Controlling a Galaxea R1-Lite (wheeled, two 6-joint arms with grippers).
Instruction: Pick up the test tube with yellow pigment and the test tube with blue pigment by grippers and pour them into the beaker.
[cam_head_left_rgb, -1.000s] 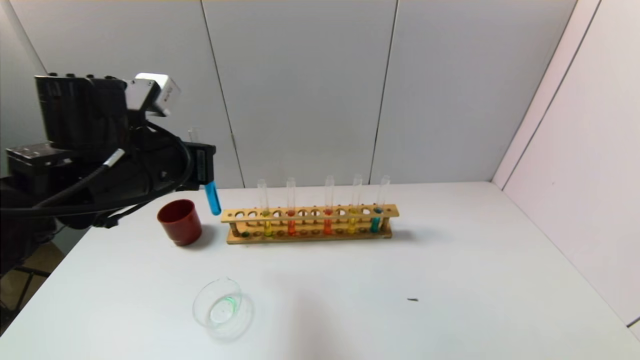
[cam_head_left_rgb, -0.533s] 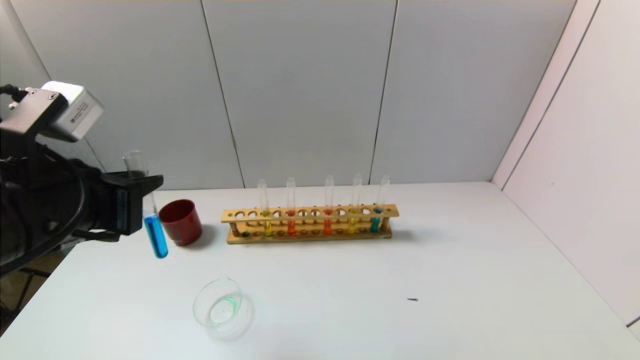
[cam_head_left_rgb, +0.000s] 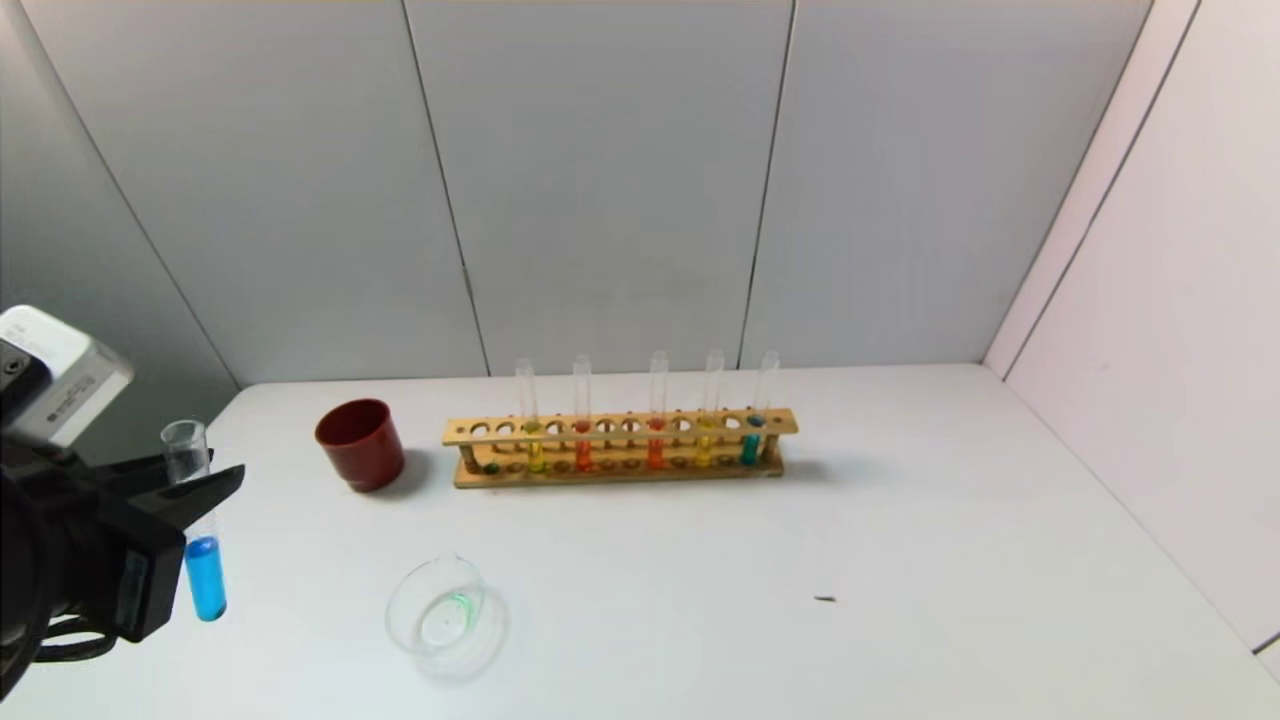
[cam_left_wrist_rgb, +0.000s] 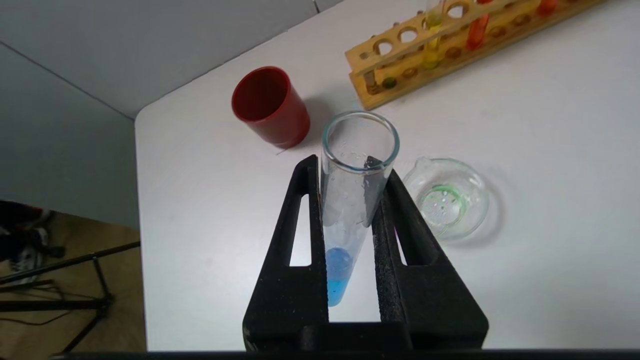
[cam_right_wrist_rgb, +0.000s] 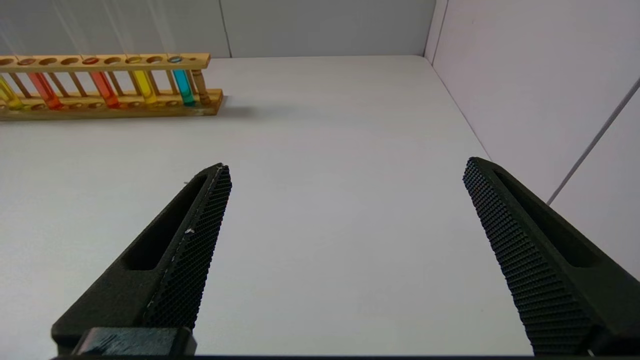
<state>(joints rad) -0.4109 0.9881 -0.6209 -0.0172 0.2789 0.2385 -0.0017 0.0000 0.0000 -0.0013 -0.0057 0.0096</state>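
My left gripper (cam_head_left_rgb: 190, 495) is shut on the test tube with blue pigment (cam_head_left_rgb: 205, 575) and holds it upright above the table's front left, left of the beaker. In the left wrist view the black fingers (cam_left_wrist_rgb: 300, 210) clamp this tube (cam_left_wrist_rgb: 352, 200) just below its rim. The beaker (cam_head_left_rgb: 445, 615) is clear glass with a green trace at its bottom, and it also shows in the left wrist view (cam_left_wrist_rgb: 447, 197). The test tube with yellow pigment (cam_head_left_rgb: 534, 450) stands near the left end of the wooden rack (cam_head_left_rgb: 620, 428). My right gripper (cam_right_wrist_rgb: 346, 165) is open and empty over bare table.
A dark red cup (cam_head_left_rgb: 360, 443) stands left of the rack. The rack also holds two orange tubes, a purer yellow tube (cam_head_left_rgb: 706, 445) and a teal tube (cam_head_left_rgb: 752, 445). A small dark speck (cam_head_left_rgb: 825, 599) lies on the table. Walls close the back and right.
My left gripper has carried the blue tube from beside the rack, past the red cup, down toward the front left of the table. Nothing else has moved.
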